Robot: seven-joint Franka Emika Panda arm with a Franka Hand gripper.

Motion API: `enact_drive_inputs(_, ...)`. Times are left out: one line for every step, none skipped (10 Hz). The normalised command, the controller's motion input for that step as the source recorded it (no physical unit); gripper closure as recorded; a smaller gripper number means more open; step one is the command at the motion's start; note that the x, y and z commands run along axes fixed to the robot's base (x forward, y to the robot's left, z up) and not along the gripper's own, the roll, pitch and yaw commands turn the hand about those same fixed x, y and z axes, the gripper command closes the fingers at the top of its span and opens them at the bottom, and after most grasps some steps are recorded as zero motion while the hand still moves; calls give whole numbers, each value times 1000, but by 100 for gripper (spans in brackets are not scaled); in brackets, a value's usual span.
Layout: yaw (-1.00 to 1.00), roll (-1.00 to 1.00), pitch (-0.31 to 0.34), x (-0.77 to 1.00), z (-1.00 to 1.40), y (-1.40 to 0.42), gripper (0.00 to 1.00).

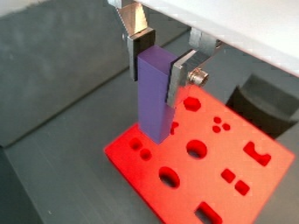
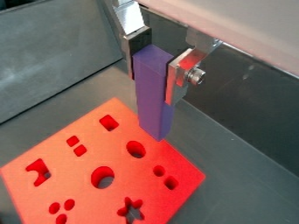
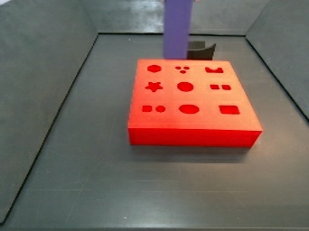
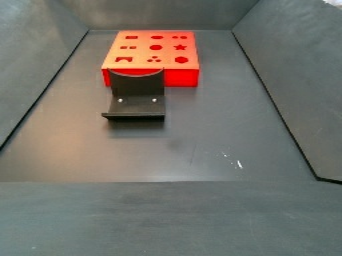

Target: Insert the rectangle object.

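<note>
My gripper [image 1: 160, 63] is shut on the rectangle object [image 1: 152, 105], a long purple bar held upright by its upper end between the silver fingers [image 1: 177, 77]. Both wrist views show this; in a wrist view the gripper [image 2: 158, 63] holds the bar [image 2: 155, 101] with its lower end near the edge of the red block [image 2: 70, 179]. In a side view the bar [image 3: 178, 27] hangs over the far edge of the red block [image 3: 191, 133], and the gripper is out of frame. The block's top has several shaped holes, among them a rectangular one [image 3: 229, 111].
The dark fixture stands on the floor beside the red block [image 4: 150, 72], seen in both side views [image 3: 201, 46] [image 4: 135, 100] and in a wrist view [image 1: 263, 101]. Grey walls [image 3: 49, 27] enclose the dark floor [image 4: 201, 150].
</note>
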Motion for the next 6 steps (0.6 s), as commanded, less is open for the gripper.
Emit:
enact_drive_inputs(-43,0,43,886,-663,-146,100)
enact_drive_inputs(-51,94,106,883,-594,-69,100)
enact_drive_inputs(0,201,161,951,-560,-74,100)
enact_drive_inputs(0,243,143,1000,-491,-60,100)
enact_drive_inputs(0,26,0,1000,-309,49,100)
enact_drive_inputs(0,0,-60,1000,-254,74,100)
